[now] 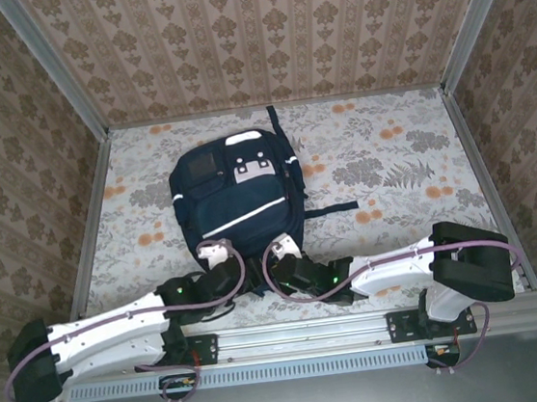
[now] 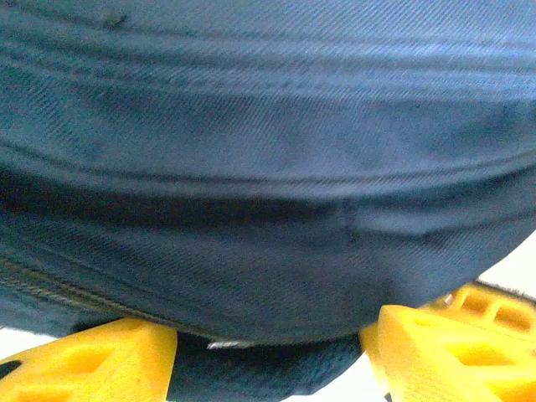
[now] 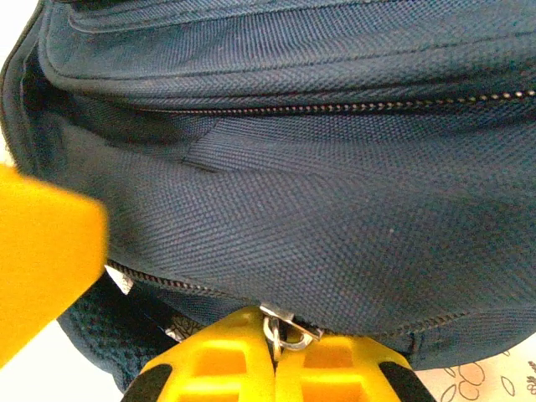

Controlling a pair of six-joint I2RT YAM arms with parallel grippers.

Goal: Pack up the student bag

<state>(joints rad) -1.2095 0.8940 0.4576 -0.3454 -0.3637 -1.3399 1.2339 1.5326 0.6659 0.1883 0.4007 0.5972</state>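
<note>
The right claw point(image 3: 276, 362) is clamped shut on the metal zip pull point(image 3: 283, 325) of the student bag point(image 1: 239, 199), which lies flat on the floral worktop point(image 1: 408, 146) directly ahead of both claws. The left claw point(image 2: 268, 356) is open, its yellow fingers point(image 2: 92, 364) spread wide with the bag's near edge bulging just above them. The step appears to be unzipping a compartment. Next, the right claw likely must draw the pull along while the left steadies the fabric. The zip track point(image 3: 167, 283) left of the pull looks closed, so any contents are hidden.
</note>
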